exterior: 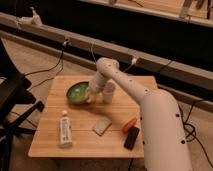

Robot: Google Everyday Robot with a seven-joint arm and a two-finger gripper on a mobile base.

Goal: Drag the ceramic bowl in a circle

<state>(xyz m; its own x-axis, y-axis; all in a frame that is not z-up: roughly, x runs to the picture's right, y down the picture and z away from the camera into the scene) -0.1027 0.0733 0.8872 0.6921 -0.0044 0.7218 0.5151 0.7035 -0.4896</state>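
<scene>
Dragging step in hand: the gripper (92,95) sits low at the near-right rim of the round shallow ceramic bowl with glossy green inside and dark green outer rim (77,92), touching or just over it. I cannot tell whether the gripper is clamped on the rim or merely resting against it.

The bowl lies immediately left of the gripper, flat on the light wooden table (55,107), toward the back-left part of the top. Just right of the gripper, close beside the wrist, stands a small white cup (108,92). That looks like the main hazard.

To do it well, keep the downward contact steady and the bowl flat, and slide rather than lift. Sweep the circle toward the open wood left of and in front of the gripper, away from the cup. Keep the loop small, because the table's edges are not far.

Further out in front of the gripper:
- a white tube with a light label (65,130), front-left
- a flat grey rectangular pad (102,125)
- an orange-red oval object (129,124)
- a black rectangular block (132,137), front-right

All four lie well apart from the bowl, though a wide loop could reach the tube or the pad.
</scene>
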